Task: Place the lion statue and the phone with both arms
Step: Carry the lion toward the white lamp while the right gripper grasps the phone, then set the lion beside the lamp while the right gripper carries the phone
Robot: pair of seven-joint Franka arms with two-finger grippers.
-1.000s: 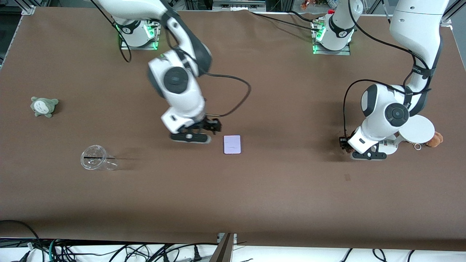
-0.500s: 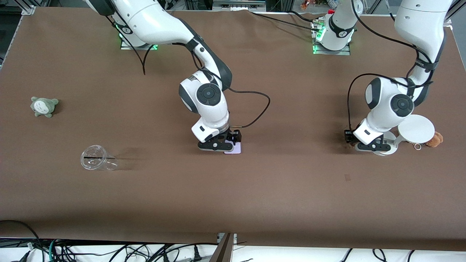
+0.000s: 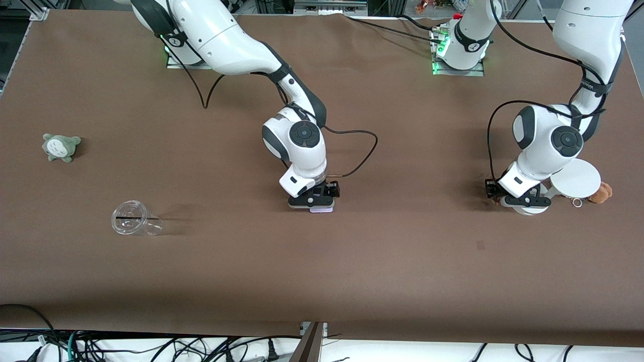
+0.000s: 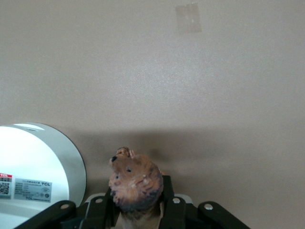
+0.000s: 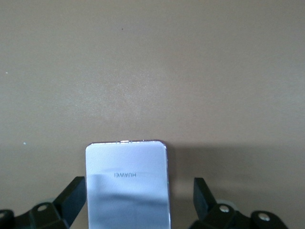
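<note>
As we count, one of each:
Phone [image 5: 127, 186]: 1, flat; right gripper [image 5: 138, 198] spread wide astride it.
Lion statue [image 4: 136, 183]: 1, left gripper [image 4: 138, 210] clamped on it.

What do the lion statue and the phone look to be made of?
The lion statue, gripped by the left gripper: probably matte painted resin or clay, with a mottled orange-brown, pitted surface. The phone, between the open right gripper's fingers: glossy glass or polished metal, with mirror-like streaks and printed lettering.
</note>
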